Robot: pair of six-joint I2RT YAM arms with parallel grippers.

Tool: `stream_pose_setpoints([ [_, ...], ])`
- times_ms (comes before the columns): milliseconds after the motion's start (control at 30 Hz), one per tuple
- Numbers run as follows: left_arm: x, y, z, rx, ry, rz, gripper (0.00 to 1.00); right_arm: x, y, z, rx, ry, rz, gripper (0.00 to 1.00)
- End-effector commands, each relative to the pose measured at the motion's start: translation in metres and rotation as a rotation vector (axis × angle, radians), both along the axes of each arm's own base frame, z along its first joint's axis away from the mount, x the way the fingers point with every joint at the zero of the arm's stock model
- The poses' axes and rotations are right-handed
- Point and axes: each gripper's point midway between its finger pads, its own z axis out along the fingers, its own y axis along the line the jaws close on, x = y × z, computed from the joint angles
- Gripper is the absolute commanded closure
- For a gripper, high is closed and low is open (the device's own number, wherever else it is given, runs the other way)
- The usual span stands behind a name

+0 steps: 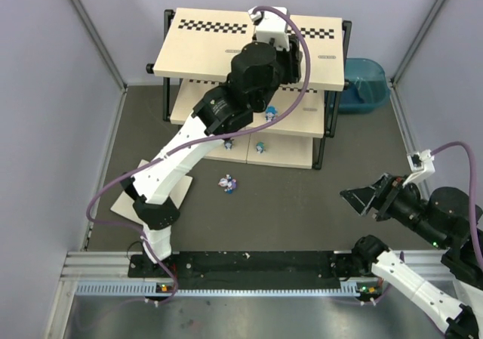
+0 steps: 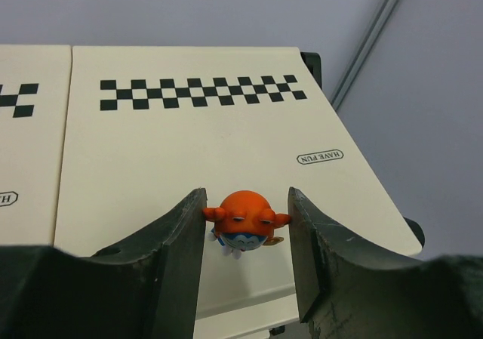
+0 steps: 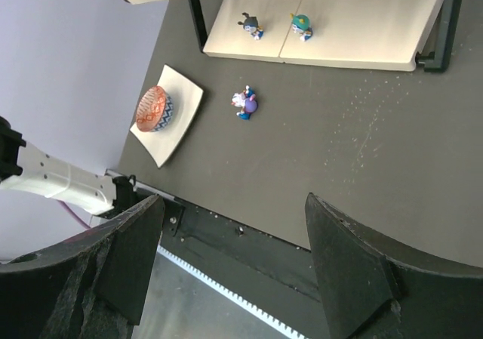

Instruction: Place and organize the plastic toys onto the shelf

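My left gripper (image 2: 246, 205) is shut on an orange-headed toy (image 2: 243, 215) with a blue and white body. Its small arms touch both fingers, and it hangs just above the near edge of the shelf's top board (image 2: 189, 143). In the top view the left arm reaches over that shelf (image 1: 204, 44). A purple and white toy (image 1: 228, 183) (image 3: 245, 103) lies on the dark table in front of the shelf. Two toys (image 3: 252, 24) (image 3: 302, 25) stand on the lowest board (image 3: 362, 29); another (image 1: 270, 115) is on the middle board. My right gripper (image 1: 362, 198) (image 3: 234, 226) stands open and empty at the right.
A blue tub (image 1: 364, 86) stands behind the shelf at the right. An orange-pink bowl (image 3: 155, 106) rests on a white sheet (image 1: 124, 203) at the table's left. Grey walls close in on both sides, and the rail (image 1: 249, 267) runs along the near edge.
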Motion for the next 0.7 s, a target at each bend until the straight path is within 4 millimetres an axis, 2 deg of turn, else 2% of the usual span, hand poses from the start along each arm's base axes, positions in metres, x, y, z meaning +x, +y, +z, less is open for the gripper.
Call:
stream_pose_setpoints([
  [0, -0.015, 0.008, 0.037, -0.113, -0.051, 0.007, 1.00, -0.003, -0.007, -0.011, -0.018, 0.002, -0.021, 0.24],
  [167, -0.013, 0.008, 0.033, -0.123, -0.039, 0.040, 1.00, -0.004, -0.005, -0.023, -0.012, 0.030, -0.018, 0.24],
  [367, -0.008, 0.004, 0.024, -0.122, -0.023, 0.072, 1.00, -0.004, -0.007, -0.024, -0.017, 0.029, -0.023, 0.24],
  [667, 0.000, 0.001, 0.027, -0.121, -0.062, 0.097, 1.00, -0.006, -0.009, -0.034, -0.046, 0.048, -0.023, 0.24],
])
